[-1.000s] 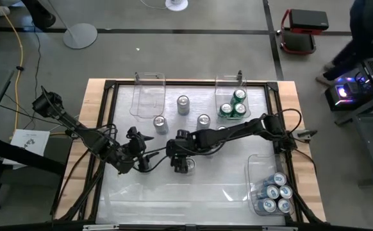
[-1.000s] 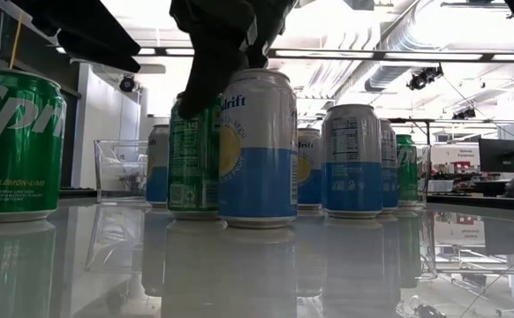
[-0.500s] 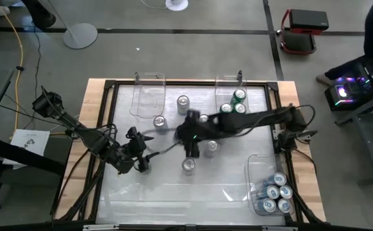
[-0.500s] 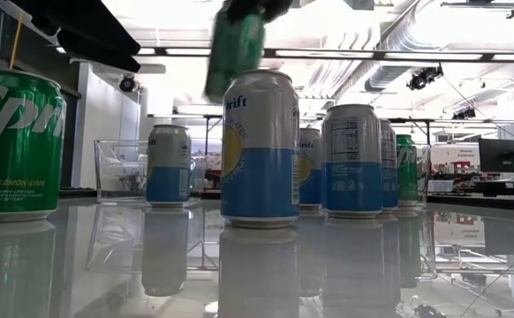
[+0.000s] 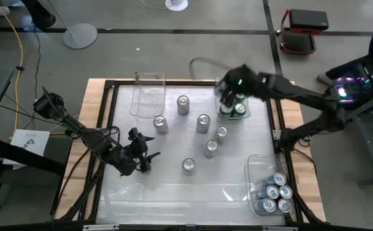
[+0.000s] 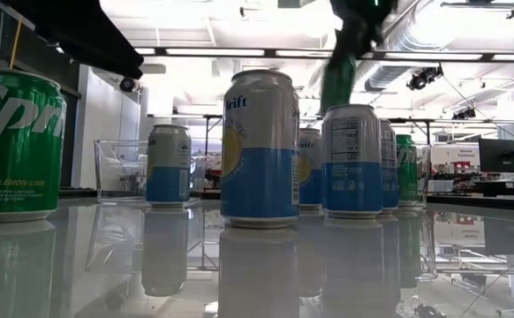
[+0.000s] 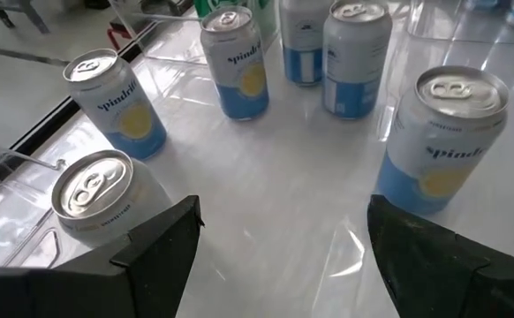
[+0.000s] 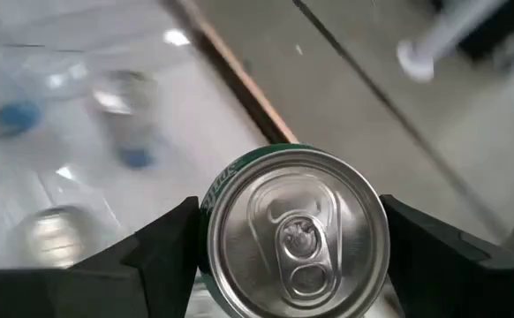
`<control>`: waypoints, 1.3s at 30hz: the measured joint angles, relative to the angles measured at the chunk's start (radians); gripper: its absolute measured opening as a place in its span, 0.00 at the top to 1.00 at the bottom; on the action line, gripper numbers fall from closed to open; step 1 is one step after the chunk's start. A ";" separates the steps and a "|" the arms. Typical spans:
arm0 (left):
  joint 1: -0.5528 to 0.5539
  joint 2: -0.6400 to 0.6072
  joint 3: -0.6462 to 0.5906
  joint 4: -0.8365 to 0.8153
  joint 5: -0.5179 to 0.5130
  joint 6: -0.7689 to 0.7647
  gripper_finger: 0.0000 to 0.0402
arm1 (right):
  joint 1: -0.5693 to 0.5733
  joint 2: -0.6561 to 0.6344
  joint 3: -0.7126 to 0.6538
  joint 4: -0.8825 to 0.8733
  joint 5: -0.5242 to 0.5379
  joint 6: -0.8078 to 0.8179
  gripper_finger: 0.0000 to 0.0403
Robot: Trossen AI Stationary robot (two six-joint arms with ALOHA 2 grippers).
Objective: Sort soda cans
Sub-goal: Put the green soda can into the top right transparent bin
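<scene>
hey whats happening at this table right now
The right tool holds a green can in the air over the far bin, where other green cans already sit. Blue cans fill the near right bin, and several more cans stand loose on the table. The left tool waits open, above can height over the left middle of the table.

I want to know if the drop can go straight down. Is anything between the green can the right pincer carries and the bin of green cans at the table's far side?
Nothing visible blocks it. The right pincer holds the green can in the air at the far bin; the green cans already inside fill its near end.
</scene>
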 joint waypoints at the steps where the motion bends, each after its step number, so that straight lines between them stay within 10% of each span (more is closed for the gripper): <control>1: 0.000 0.005 0.000 0.001 0.000 0.000 0.25 | -0.057 -0.016 -0.042 0.028 -0.040 0.007 0.30; 9: 0.004 0.020 0.000 0.004 -0.036 0.001 0.25 | -0.248 0.032 -0.201 0.160 -0.218 0.004 0.30; 39: 0.026 0.020 0.000 0.009 -0.009 -0.018 0.25 | -0.296 0.248 -0.197 0.052 -0.326 0.003 0.28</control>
